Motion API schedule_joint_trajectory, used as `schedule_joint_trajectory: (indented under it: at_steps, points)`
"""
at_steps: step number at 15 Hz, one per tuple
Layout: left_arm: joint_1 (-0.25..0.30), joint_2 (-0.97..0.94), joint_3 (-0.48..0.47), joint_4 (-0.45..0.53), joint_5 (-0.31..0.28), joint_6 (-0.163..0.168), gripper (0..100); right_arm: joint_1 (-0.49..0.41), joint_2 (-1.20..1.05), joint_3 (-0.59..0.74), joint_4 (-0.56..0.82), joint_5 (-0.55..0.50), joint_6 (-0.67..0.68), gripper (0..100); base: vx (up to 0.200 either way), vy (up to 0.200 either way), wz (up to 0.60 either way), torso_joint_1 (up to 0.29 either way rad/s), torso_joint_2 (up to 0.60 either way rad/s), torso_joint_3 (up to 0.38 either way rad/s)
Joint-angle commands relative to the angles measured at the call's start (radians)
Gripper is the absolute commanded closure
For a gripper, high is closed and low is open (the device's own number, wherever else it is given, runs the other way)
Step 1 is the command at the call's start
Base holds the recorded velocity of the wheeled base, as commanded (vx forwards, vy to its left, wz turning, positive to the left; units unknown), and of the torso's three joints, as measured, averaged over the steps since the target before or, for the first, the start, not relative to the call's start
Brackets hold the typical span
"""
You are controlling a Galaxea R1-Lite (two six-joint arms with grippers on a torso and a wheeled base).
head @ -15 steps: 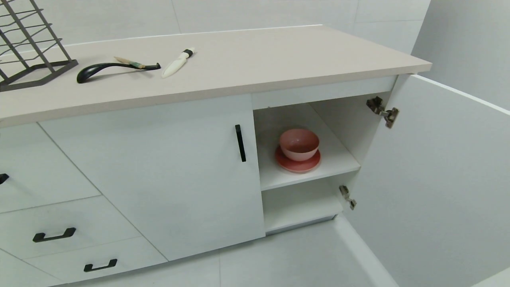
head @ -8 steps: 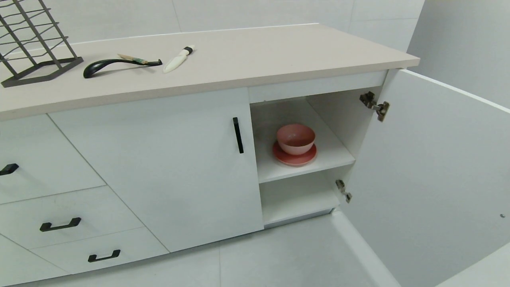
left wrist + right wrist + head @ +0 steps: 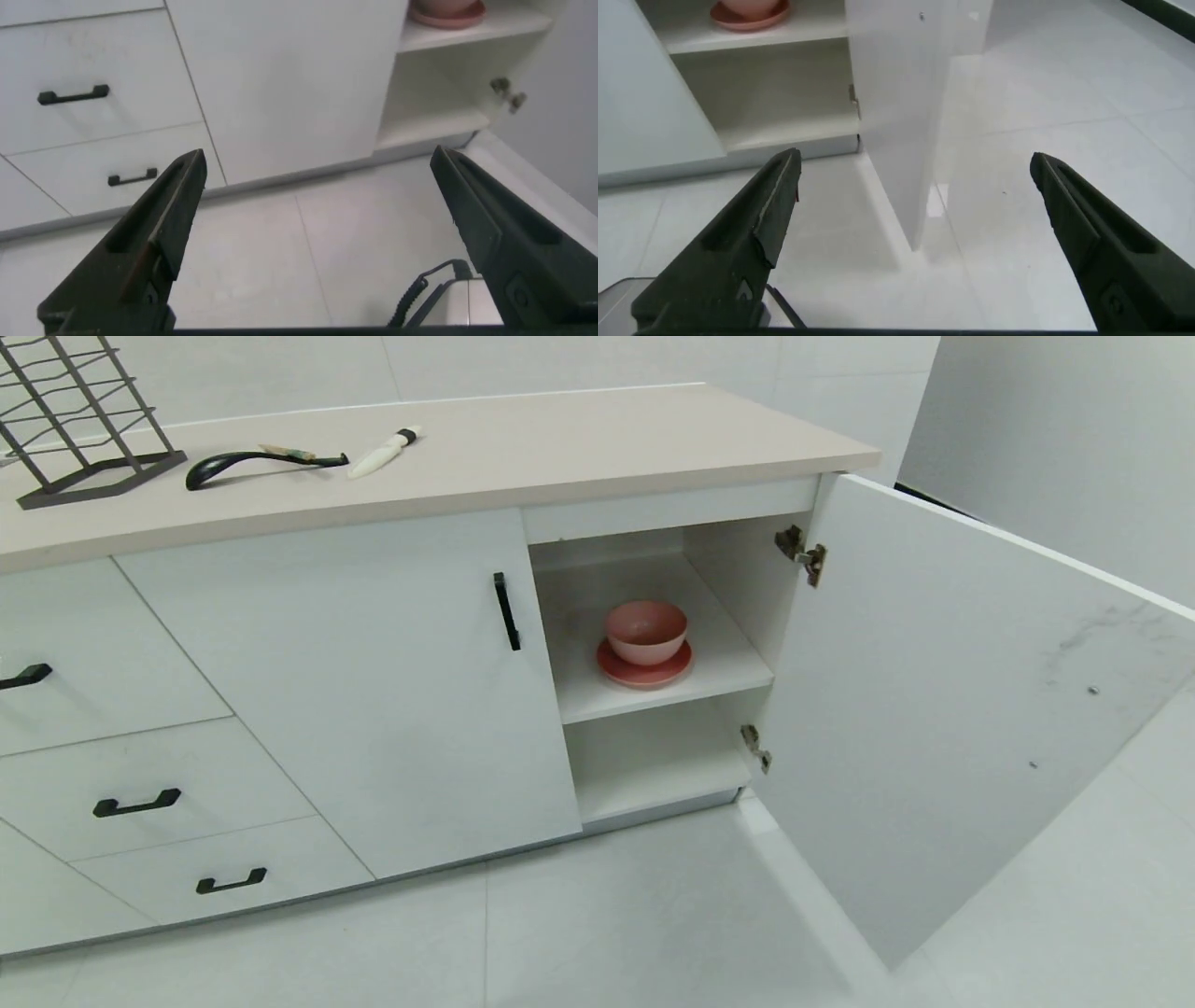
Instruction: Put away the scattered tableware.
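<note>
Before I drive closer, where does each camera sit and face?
Head view: on the head, facing forward and down at the cabinet, its open door, the pink bowl on a red plate.
Left wrist view: on the left wrist, facing the drawers over the floor; open left hand frames it.
Right wrist view: on the right wrist, facing the door's edge; open right hand frames it.
All three share the bowl and plate.

Matt plastic bowl (image 3: pixel 646 631); glossier plate (image 3: pixel 644 675); smooth matt countertop (image 3: pixel 607 439); black metal wire rack (image 3: pixel 103 478); glossy floor tiles (image 3: pixel 653 915).
</note>
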Motion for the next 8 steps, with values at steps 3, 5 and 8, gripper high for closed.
schedule_joint_trajectory:
  at_steps: [3, 5, 8]
  points:
    - [0.0, 0.0, 0.0, 0.0, 0.002, 0.006, 0, -0.001, 0.0, 0.0, -0.001, 0.0, 0.001, 0, 0.0, -0.2, 0.0, 0.004, 0.0, 0.006]
    - [0.0, 0.0, 0.0, 0.0, 0.003, 0.007, 0, -0.001, 0.0, 0.0, 0.001, 0.0, 0.001, 0, 0.0, -0.2, 0.0, -0.002, 0.0, 0.002]
    - [0.0, 0.0, 0.0, 0.0, 0.003, 0.007, 0, -0.001, 0.0, 0.0, 0.001, -0.003, 0.002, 0, 0.0, -0.2, 0.0, 0.001, 0.0, 0.005]
